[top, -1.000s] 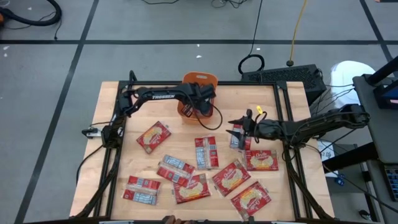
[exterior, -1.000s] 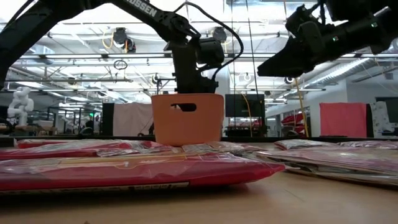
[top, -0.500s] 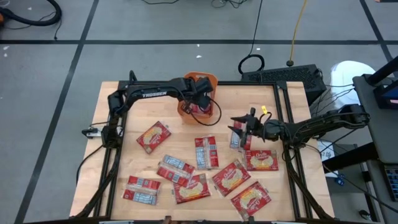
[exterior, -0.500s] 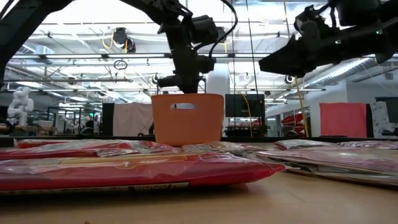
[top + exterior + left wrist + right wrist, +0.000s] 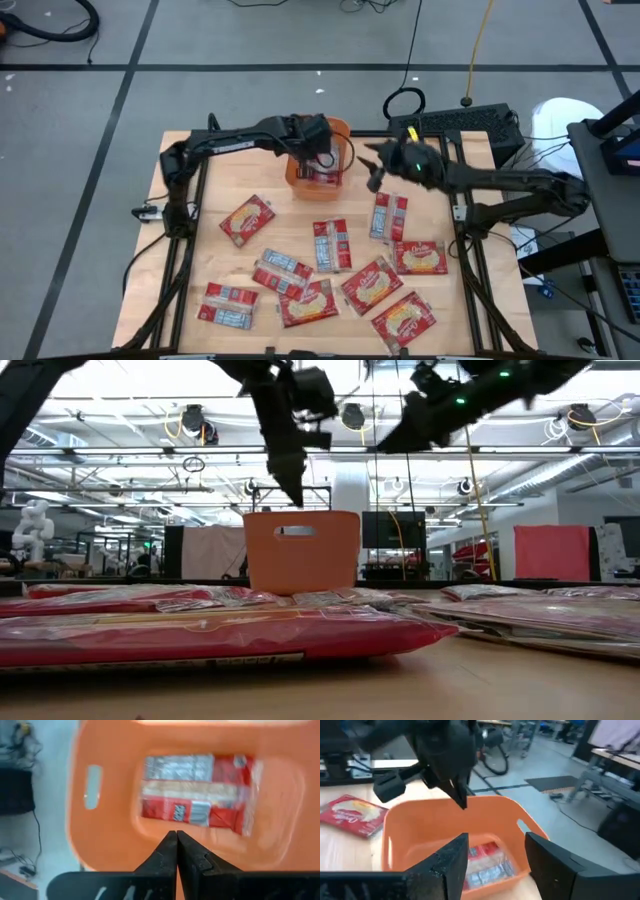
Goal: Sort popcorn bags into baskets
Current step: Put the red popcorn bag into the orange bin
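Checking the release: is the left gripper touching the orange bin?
Apart. The low view shows the left gripper above the orange bin, with background between them.

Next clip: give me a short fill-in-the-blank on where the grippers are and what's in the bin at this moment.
1. The orange bin holds ____ popcorn bag.
2. The left gripper, above the bin, has its fingers ____.
3. The right gripper, its fingers apart, holds ____.
4. On the table outside the bin lie ____ bags.

Missing words: one; shut; nothing; nine
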Controlling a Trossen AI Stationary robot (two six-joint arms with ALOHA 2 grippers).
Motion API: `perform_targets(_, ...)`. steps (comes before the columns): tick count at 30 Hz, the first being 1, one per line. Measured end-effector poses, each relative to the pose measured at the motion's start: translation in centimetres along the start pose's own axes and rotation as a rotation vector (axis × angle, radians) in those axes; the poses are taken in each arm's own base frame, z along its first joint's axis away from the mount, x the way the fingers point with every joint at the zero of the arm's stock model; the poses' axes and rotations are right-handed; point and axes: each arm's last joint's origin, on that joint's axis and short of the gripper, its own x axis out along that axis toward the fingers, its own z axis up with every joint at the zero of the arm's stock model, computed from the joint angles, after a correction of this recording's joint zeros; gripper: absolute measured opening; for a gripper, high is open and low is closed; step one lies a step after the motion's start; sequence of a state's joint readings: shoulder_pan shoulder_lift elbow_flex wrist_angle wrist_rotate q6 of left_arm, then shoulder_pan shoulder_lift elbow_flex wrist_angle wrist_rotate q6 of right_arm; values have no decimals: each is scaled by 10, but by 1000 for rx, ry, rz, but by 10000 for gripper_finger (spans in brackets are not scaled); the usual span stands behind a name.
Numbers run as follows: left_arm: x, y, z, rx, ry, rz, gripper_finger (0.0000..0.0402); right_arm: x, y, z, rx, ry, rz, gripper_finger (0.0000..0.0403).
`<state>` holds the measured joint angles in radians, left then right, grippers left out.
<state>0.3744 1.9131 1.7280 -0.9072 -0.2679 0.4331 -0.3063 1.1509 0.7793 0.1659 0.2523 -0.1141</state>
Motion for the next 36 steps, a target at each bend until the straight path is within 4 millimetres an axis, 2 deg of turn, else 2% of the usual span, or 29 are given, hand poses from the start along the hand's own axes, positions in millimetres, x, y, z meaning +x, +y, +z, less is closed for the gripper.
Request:
perform_targets(3,-16,5,-16,-142,-25,48,5,21,-17,11,-37,51,31,187)
perform_targets(7,-42,13,-50,-348,-92,169,5,54,-37,23,-75,97,116,187)
perform_targets(12,-53,1,-85,-452,-265,204,14,112,-55,31,-88,201,259,187)
perform_targets(16,-50,-15,-107,-505,-369,190,15,154,-58,18,-191,311,368,187)
perform_targets(19,-40,-27,-116,-536,-420,170,16,177,-60,-2,-267,398,409,187)
perform_targets(22,-31,-37,-120,-548,-457,165,16,191,-64,-22,-289,481,441,193)
perform_targets(24,-25,-44,-122,-537,-467,149,16,192,-67,-32,-320,524,464,201)
perform_targets(28,-16,-51,-126,-534,-525,137,17,192,-73,-34,-336,524,465,218)
perform_targets(33,-9,-49,-131,-535,-619,155,17,194,-73,-39,-373,487,544,223)
perform_targets(36,-7,-45,-133,-522,-653,85,17,199,-71,-46,-344,507,547,220)
